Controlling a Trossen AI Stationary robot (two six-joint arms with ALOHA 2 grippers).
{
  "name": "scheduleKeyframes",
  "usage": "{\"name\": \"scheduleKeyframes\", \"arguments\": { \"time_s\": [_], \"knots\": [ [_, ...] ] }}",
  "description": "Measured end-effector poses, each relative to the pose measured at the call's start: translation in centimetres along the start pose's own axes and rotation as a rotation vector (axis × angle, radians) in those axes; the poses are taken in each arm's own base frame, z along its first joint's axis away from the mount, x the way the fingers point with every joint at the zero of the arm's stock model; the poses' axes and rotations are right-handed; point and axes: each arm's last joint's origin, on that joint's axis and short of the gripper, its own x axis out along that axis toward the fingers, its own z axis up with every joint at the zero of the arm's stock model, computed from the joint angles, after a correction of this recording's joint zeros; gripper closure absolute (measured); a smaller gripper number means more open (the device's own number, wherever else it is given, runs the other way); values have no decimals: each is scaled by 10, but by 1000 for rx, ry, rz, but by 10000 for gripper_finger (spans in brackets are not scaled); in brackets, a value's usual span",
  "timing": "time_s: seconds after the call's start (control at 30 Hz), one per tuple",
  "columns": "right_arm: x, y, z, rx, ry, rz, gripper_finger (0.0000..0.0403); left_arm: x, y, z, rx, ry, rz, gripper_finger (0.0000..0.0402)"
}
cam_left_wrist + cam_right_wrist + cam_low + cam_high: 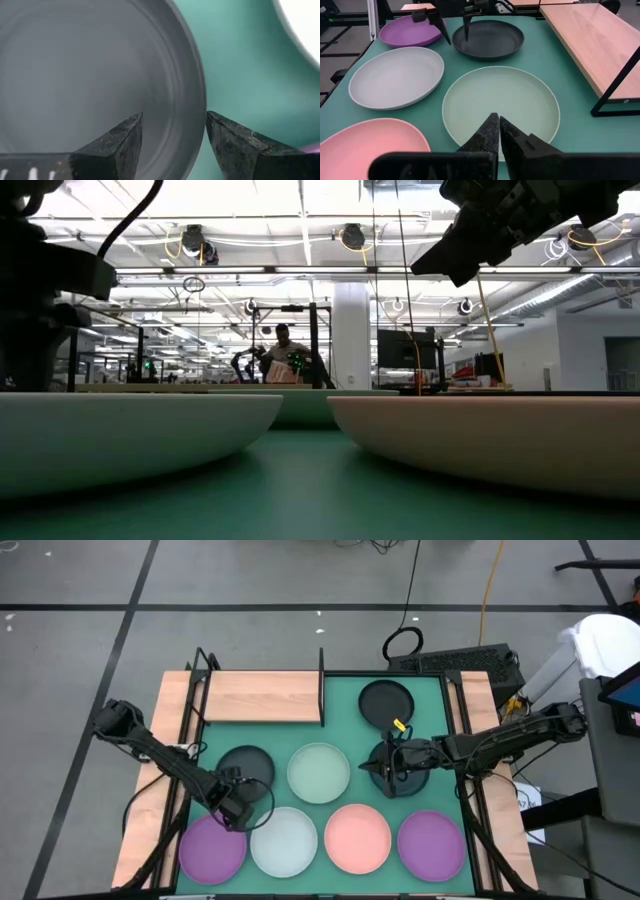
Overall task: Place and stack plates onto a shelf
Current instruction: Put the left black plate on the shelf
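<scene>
1. The left claw (172, 145) is seen open, its fingers astride the dark plate's (90, 75) rim.
2. The right claw (498, 131), fingers closed and empty, is shown facing the pale green plate (501, 102).
3. The bare shelf (262, 696) is shown overhead.

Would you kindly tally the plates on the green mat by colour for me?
Purple plates: 2
Pink plate: 1
White-blue plate: 1
Pale green plate: 1
Dark plates: 3
Total: 8
</scene>
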Motion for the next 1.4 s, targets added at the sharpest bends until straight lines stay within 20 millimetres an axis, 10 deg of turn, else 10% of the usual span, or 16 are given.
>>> {"name": "scheduleKeyframes", "arguments": {
  "time_s": [0.83, 1.4],
  "knots": [
    [0, 0, 0, 0, 0, 0, 403, 1, -4, -6, 143, 2, -8, 386],
    [0, 0, 2, 19, -21, 3, 403, -16, -7, 1, 161, 59, -7, 392]
  ]
}}
